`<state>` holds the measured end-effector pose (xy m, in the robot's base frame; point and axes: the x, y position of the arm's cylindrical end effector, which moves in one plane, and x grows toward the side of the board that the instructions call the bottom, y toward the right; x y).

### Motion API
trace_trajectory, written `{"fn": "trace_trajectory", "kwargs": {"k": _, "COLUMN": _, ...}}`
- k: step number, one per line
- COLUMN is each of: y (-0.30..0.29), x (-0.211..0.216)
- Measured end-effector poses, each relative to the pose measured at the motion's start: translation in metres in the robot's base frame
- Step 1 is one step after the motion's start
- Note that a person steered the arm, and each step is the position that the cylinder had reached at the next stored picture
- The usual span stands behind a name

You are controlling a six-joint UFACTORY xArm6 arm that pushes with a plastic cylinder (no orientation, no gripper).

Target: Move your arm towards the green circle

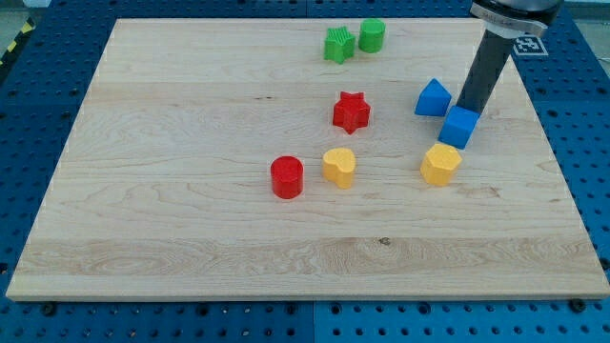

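Near the view's right edge of the pale wooden board (191,191), my tip (468,109) stands between two blue blocks: the blue triangular block (433,97) just to its left and the blue cube (459,127) directly below it, so close that I cannot tell whether the rod is touching the cube's top edge or merely stands behind it. The target, the green cylinder that the task calls the green circle (372,35), sits near the view's top edge, up and to the left of my tip, with the green star-shaped block (338,45) just beside it on its left, almost touching.

To do this step well, I judge the tip should travel up and leftward in a line that passes above the blue triangular block rather than through it, since a straight diagonal could clip that block's upper corner and shove it along. Approaching from the right side of the green cylinder looks cleanest, and stopping short of it would avoid knocking it into the green star.

The red star block (351,111), the red cylinder (286,177) and the two yellow blocks (338,166) (440,164) lie lower on the board, away from that path.

There is no hand to open or close here: the arm ends in a plain dark rod, which holds nothing.
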<state>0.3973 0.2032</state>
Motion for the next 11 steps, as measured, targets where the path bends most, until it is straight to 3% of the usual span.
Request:
{"fn": "trace_trajectory", "kwargs": {"k": 4, "y": -0.031, "x": -0.02}}
{"fn": "trace_trajectory", "kwargs": {"k": 5, "y": -0.008, "x": -0.039}}
{"fn": "trace_trajectory", "kwargs": {"k": 6, "y": -0.001, "x": -0.098}}
{"fn": "trace_trajectory", "kwargs": {"k": 7, "y": -0.013, "x": -0.156}}
{"fn": "trace_trajectory", "kwargs": {"k": 8, "y": -0.045, "x": -0.186}}
{"fn": "trace_trajectory", "kwargs": {"k": 11, "y": -0.092, "x": -0.192}}
